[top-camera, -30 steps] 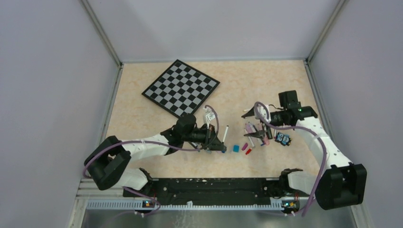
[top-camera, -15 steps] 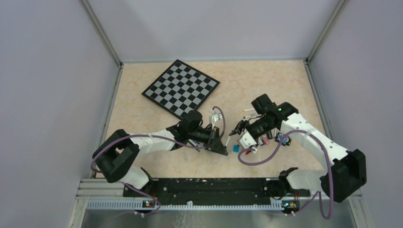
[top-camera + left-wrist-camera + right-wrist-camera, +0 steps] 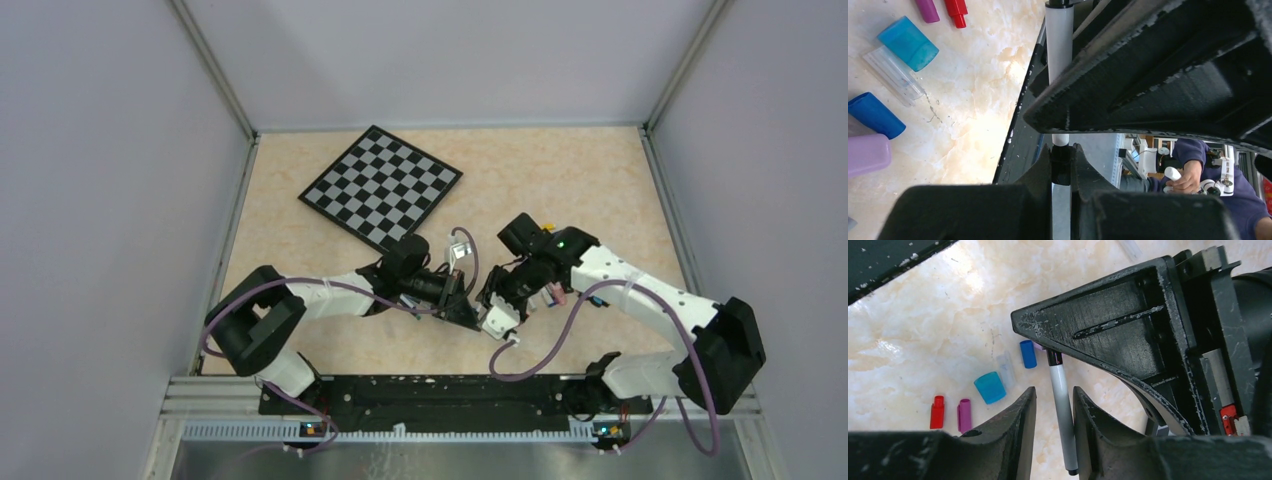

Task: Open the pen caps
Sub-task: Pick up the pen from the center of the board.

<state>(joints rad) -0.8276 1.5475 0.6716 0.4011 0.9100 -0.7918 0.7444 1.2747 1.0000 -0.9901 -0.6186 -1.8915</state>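
Note:
My left gripper (image 3: pixel 1061 150) (image 3: pixel 466 314) is shut on the black cap (image 3: pixel 1061 162) of a thin white pen (image 3: pixel 1062 410). The barrel (image 3: pixel 1059 40) sticks out beyond its fingertips. My right gripper (image 3: pixel 1054 390) (image 3: pixel 492 297) straddles that barrel, its jaws narrow. The pen lies against one finger, and a gap shows on the other side. Loose pen caps lie on the table below: teal (image 3: pixel 989 387), blue (image 3: pixel 1027 354), purple (image 3: pixel 964 415), red (image 3: pixel 937 412) and a clear one (image 3: pixel 1006 367).
A checkered board (image 3: pixel 380 185) lies at the back left. More pens and highlighters (image 3: pixel 555 293) sit partly under the right arm. A pink highlighter (image 3: pixel 867 155) lies by the blue cap (image 3: pixel 874 115). The two grippers are close together near the front edge.
The right arm has swung left from the pen pile to the pen in my left gripper. Its jaws have narrowed around the barrel. The left gripper has shifted slightly toward the front, still shut.

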